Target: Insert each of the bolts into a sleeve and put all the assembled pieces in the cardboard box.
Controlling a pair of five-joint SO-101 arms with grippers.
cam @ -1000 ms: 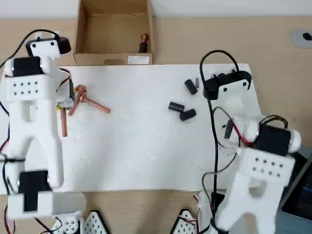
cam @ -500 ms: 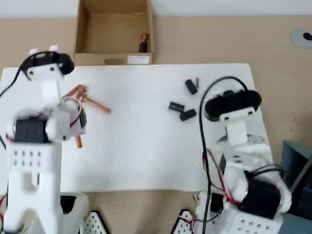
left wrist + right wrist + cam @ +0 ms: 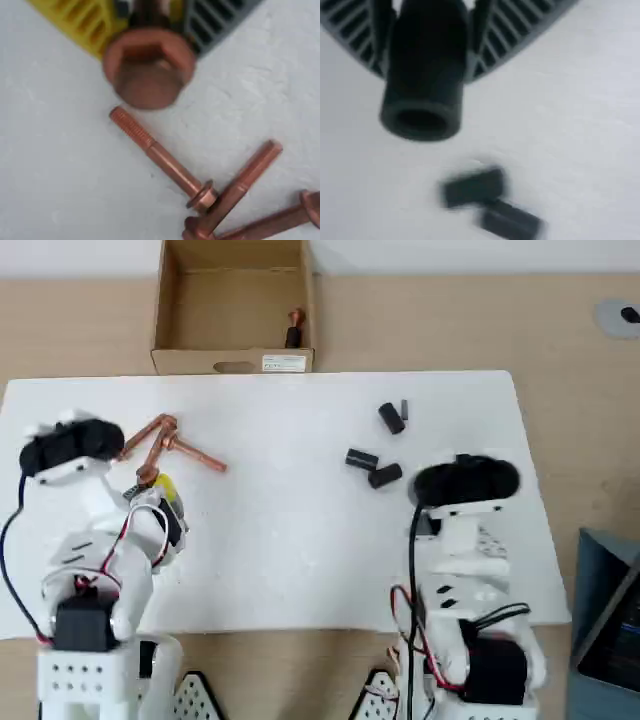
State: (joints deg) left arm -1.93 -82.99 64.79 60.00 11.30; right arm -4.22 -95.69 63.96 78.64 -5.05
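Left wrist view: my left claw [image 3: 150, 12] clamps a bolt [image 3: 149, 67] by the shank, head outward. My right claw [image 3: 427, 25] grips a sleeve [image 3: 422, 85], bore open. The sleeve sits toward three o'clock from the bolt, well apart; I judge their axes need aligning.

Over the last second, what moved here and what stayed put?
Both arms drew back toward their bases. The left hand kept its bolt, the right hand its sleeve, carrying them along. The three loose bolts, the three loose sleeves and the cardboard box stayed put.
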